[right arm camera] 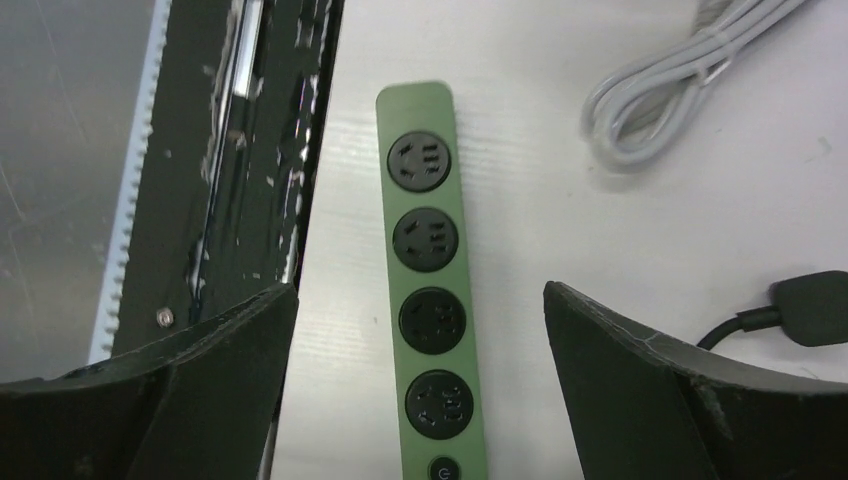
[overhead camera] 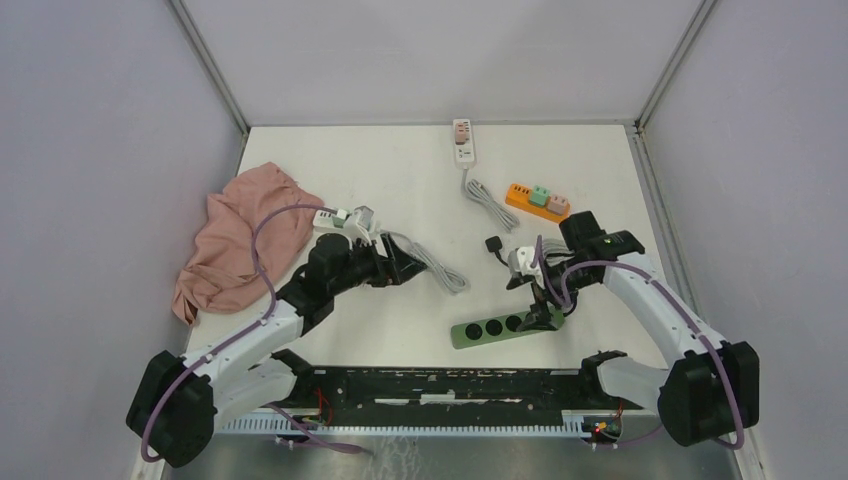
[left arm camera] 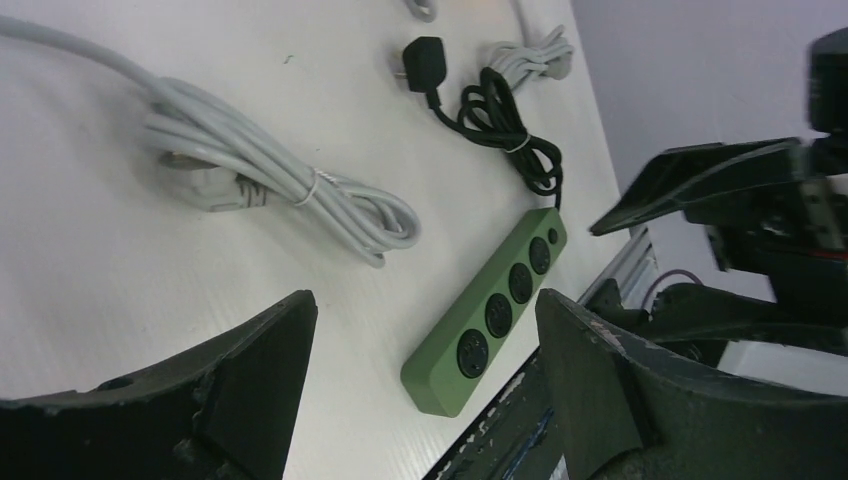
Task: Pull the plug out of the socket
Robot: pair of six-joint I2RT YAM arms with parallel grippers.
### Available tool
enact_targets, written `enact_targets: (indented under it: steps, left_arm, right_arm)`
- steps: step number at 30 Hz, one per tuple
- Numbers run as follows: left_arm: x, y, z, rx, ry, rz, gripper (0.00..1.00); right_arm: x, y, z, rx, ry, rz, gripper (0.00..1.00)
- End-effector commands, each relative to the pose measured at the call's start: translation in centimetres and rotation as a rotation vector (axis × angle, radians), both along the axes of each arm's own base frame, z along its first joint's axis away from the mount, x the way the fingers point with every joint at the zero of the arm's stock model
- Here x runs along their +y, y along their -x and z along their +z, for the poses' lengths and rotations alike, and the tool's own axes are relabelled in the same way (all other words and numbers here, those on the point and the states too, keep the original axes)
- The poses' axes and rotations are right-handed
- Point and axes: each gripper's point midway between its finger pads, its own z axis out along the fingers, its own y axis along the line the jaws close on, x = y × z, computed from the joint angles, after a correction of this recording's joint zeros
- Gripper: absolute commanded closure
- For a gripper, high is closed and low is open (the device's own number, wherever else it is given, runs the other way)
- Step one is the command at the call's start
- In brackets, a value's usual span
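A green power strip with several black sockets lies near the table's front edge. All of its sockets that show are empty. It also shows in the left wrist view and the right wrist view. A black plug lies loose on the table behind the strip, on a coiled black cord. The plug also shows in the right wrist view. My right gripper is open, hovering over the strip's switch end. My left gripper is open and empty, left of the strip.
A bundled grey cable lies just right of the left gripper. A pink cloth is at the left. A white power strip and an orange one sit at the back. A black metal rail runs along the near edge.
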Motion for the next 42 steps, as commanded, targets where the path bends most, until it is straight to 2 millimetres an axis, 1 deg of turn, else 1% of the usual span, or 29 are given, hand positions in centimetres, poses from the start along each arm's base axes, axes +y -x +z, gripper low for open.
enact_targets:
  steps: [1,3,5,8,12,18,21,24,28,31,33,35,37,39,42]
  left_arm:
    - [-1.5,0.6,3.9,-0.163,0.096,-0.116,0.14]
    - [-1.4,0.6,3.9,-0.167,0.098,-0.113,0.14]
    - [-1.4,0.5,3.9,-0.167,0.098,-0.11,0.14]
    - [-1.4,0.5,3.7,-0.16,0.096,-0.108,0.14]
    - [-1.3,0.5,3.7,-0.164,0.095,-0.103,0.14]
    - [-0.9,0.3,3.7,-0.177,0.076,-0.083,0.14]
    - [-0.8,0.2,3.6,-0.179,0.067,-0.08,0.14]
    - [-0.8,0.1,3.5,-0.18,0.059,-0.078,0.14]
    - [-0.7,0.1,3.3,-0.177,0.052,-0.077,0.14]
    - [-0.6,0.2,3.2,-0.176,0.046,-0.078,0.14]
    - [-0.5,0.3,3.2,-0.179,0.046,-0.075,0.15]
    - [-0.4,0.4,3.2,-0.18,0.044,-0.075,0.15]
    - [-0.3,0.5,3.2,-0.184,0.04,-0.075,0.15]
    - [-0.2,0.5,3.2,-0.186,0.035,-0.072,0.15]
    - [0.0,0.6,3.3,-0.195,0.031,-0.066,0.15]
  right_arm:
    - [-1.6,1.0,-3.4,-0.122,0.097,0.183,0.0]
    - [-1.8,1.2,-4.6,-0.109,0.152,0.219,0.0]
    - [-1.4,1.7,-5.6,-0.107,0.201,0.269,0.01]
    - [-0.7,1.5,-7.5,-0.131,0.284,0.299,0.02]
    - [-0.1,0.7,-9.7,-0.181,0.405,0.311,0.05]
    - [0.5,0.2,-11.5,-0.219,0.507,0.316,0.09]
    - [0.6,0.0,-12.1,-0.23,0.548,0.324,0.16]
    - [0.9,-0.2,-12.2,-0.24,0.567,0.317,0.29]
    - [1.2,-0.2,-12.3,-0.242,0.579,0.32,0.41]
    - [1.5,-0.5,-11.7,-0.235,0.577,0.302,0.55]
    - [1.8,-0.5,-10.9,-0.224,0.567,0.287,0.67]
    - [2.0,-0.5,-9.8,-0.21,0.546,0.277,0.77]
    - [2.3,-0.3,-8.3,-0.174,0.493,0.261,0.84]
    - [2.2,-0.6,-6.6,-0.148,0.44,0.225,0.89]
    - [1.4,-1.8,-3.6,-0.145,0.341,0.117,0.94]
